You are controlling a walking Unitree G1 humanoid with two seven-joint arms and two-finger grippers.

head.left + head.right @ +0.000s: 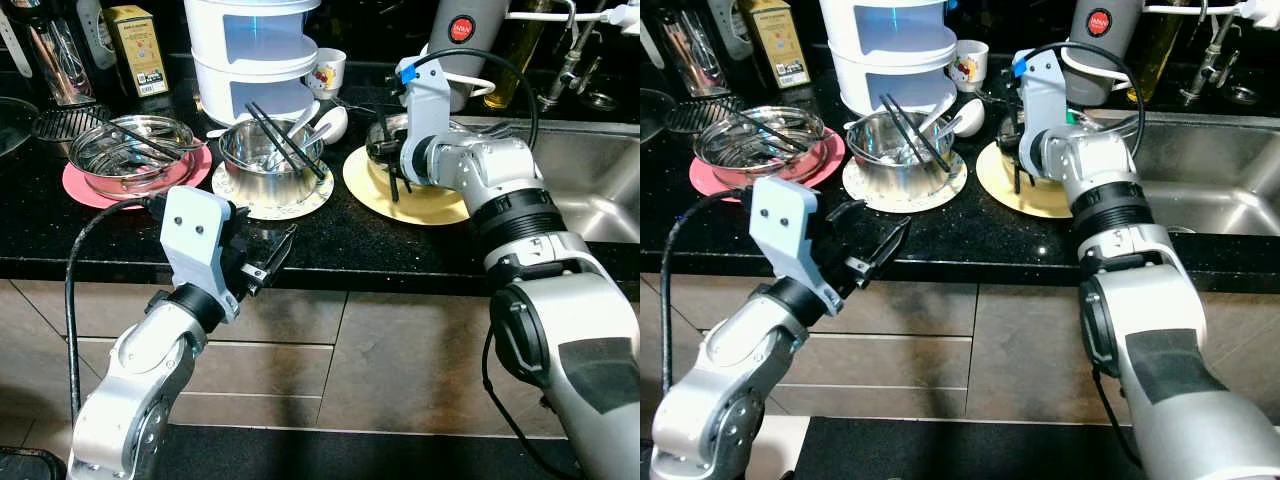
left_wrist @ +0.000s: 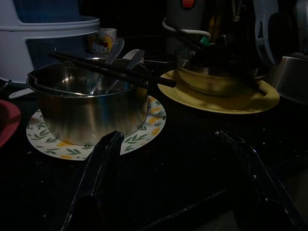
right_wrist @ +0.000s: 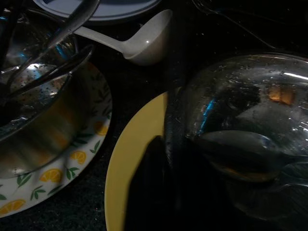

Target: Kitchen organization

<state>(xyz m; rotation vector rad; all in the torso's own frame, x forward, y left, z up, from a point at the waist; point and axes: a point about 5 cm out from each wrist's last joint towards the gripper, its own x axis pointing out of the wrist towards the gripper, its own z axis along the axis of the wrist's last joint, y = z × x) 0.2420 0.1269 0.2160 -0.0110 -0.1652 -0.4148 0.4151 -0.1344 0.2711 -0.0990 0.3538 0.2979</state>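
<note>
Where right claw (image 1: 395,185) dips, glass bowl (image 3: 240,139) murky, contents indistinct.

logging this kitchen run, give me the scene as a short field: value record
surface: black countertop, sink on the robot's right
left gripper: open, at the counter's front edge, facing the steel bowl
right gripper: over the glass bowl on the yellow plate
steel bowl: on patterned plate, chopsticks across the rim
</note>
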